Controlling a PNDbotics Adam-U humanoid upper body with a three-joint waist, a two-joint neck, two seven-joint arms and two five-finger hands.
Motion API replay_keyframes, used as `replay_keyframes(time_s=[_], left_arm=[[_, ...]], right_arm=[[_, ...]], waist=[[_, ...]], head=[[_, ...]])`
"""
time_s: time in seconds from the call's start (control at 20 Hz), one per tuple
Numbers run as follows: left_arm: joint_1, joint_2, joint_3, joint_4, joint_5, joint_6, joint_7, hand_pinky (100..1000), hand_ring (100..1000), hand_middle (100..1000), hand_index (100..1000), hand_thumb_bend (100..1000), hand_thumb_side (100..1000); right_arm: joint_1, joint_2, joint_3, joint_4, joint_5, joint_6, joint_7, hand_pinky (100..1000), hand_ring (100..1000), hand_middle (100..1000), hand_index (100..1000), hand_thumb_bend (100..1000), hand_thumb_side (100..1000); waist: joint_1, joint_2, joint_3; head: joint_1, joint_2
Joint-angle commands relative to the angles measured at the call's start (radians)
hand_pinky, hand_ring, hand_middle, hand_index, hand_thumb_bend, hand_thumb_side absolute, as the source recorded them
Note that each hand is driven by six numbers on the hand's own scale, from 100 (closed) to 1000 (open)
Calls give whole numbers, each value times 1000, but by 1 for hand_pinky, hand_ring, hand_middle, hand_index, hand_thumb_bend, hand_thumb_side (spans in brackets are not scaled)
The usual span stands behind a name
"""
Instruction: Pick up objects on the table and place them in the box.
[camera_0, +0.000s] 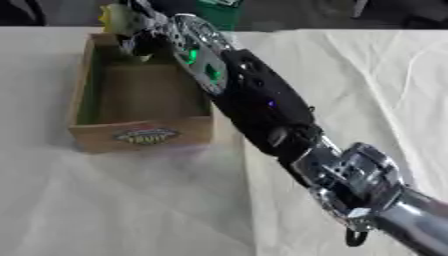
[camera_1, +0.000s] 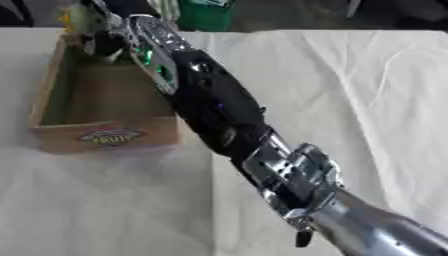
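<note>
— Any writing on the box?
— An oval label on its front wall, centre-left of the frame; it reads 'FRUIT'.
— And the right hand?
— At upper left, over the box's far end, fingers curled round a pale green object with a yellow end.
— The counter?
— Covered in white cloth.

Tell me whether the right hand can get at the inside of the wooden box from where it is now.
Probably yes. The right hand already hangs over the far end of the wooden box, holding a pale green object with a yellow end. The box is open-topped and looks empty inside, so nothing seems to block lowering it.
</note>
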Motion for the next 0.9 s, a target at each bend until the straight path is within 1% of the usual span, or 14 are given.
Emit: replay_keyframes(time_s=[0.05, 0.2, 0.25, 0.3, 0.35, 0.5, 0.55, 0.6, 0.65, 0.7, 0.75, 0.8, 0.85, 0.9], left_arm=[[-11, 16, -3, -17, 3, -2, -3, 762, 512, 524, 706, 100, 604], [-13, 14, -3, -17, 4, -1, -3, 762, 511, 523, 705, 100, 603], [-13, 15, -3, -17, 4, -1, -2, 762, 511, 523, 705, 100, 603], [-13, 16, -2, -17, 5, -2, -1, 762, 511, 523, 706, 100, 603], [-13, 17, -2, -17, 5, -2, -1, 762, 511, 523, 705, 100, 602], [-14, 17, -2, -17, 3, -1, -1, 763, 511, 523, 705, 100, 600], [-15, 16, -3, -17, 3, 0, -1, 764, 511, 523, 705, 100, 601], [-15, 15, -3, -17, 3, 0, -2, 764, 511, 523, 705, 100, 601], [-15, 15, -2, -17, 3, 1, -2, 763, 511, 523, 705, 100, 600], [-15, 15, -2, -17, 3, 1, -2, 763, 511, 523, 705, 100, 600], [-16, 15, -3, -17, 2, 1, -3, 763, 511, 523, 704, 100, 596], [-17, 15, -2, -17, 2, 1, -3, 763, 511, 523, 704, 100, 599], [-18, 15, -2, -17, 2, 2, -2, 764, 511, 523, 704, 100, 598], [-20, 15, -1, -17, 3, 3, 0, 764, 511, 523, 704, 100, 597]], right_arm=[[-14, 9, -18, 37, 70, -30, 0, 801, 655, 397, 608, 100, 100], [-4, 15, -17, 57, 135, -61, 25, 794, 670, 420, 604, 100, 100], [0, 17, -17, 61, 157, -73, 32, 796, 687, 452, 622, 100, 100], [4, 18, -17, 65, 177, -86, 44, 797, 693, 466, 639, 100, 100], [5, 18, -18, 69, 195, -94, 57, 797, 699, 486, 676, 100, 100], [4, 22, -27, 78, 242, -92, 100, 802, 709, 520, 697, 100, 100], [2, 23, -31, 78, 248, -90, 112, 813, 738, 591, 780, 100, 179], [-1, 21, -32, 75, 252, -90, 125, 819, 752, 629, 812, 100, 217], [-4, 20, -32, 71, 253, -92, 138, 830, 783, 692, 854, 243, 317], [-7, 17, -32, 67, 251, -93, 151, 835, 794, 705, 861, 293, 348], [-10, 15, -32, 61, 249, -94, 160, 850, 832, 738, 878, 476, 454], [-13, 11, -30, 53, 247, -94, 167, 855, 845, 751, 891, 554, 495], [-16, 8, -30, 46, 243, -94, 174, 858, 850, 756, 906, 608, 523], [-20, 4, -30, 40, 235, -94, 181, 860, 853, 760, 911, 626, 529]], waist=[[8, -20, 6], [6, -20, 11], [7, -20, 11], [7, -20, 11], [7, -19, 11], [5, -19, 7], [5, -19, 5], [5, -18, 4], [5, -18, 2], [5, -18, 1], [4, -18, 0], [3, -18, -1], [1, -19, -2], [0, -20, -4]], head=[[-8, -6], [-7, -7], [-7, -8], [-7, -8], [-5, -9], [5, -14], [6, -15], [7, -16], [8, -16], [8, -16], [7, -16], [7, -17], [5, -18], [4, -19]])
